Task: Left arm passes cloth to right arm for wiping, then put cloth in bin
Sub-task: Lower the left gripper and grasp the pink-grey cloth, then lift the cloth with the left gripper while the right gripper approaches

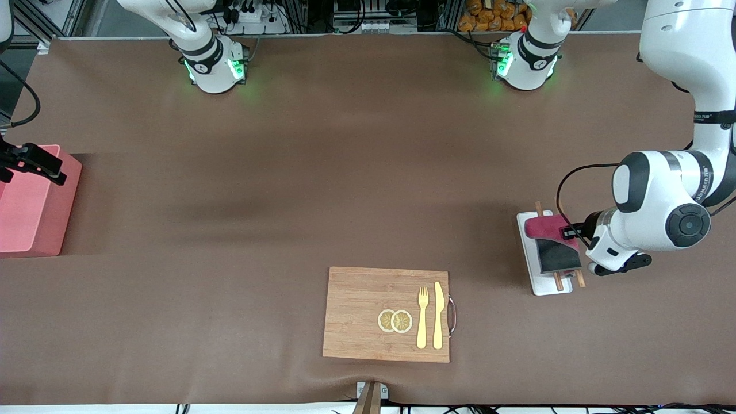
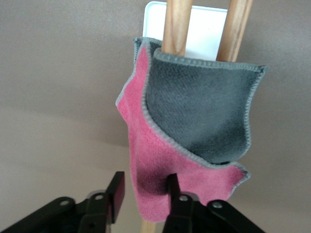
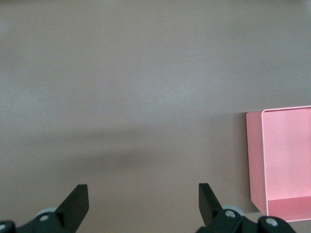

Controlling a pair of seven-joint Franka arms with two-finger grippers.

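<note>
Pickup step: left gripper (image 2: 143, 194), fingers apart around the edge of the cloth (image 1: 551, 241) draped on the tray (image 1: 543, 286), needs to close and lift; right gripper (image 3: 143, 204) waits open by the bin (image 1: 31, 201).

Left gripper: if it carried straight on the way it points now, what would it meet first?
The cloth: the left gripper stands open around its pink edge, so it would likely press into the cloth lying on the chopsticks and white tray.
</note>
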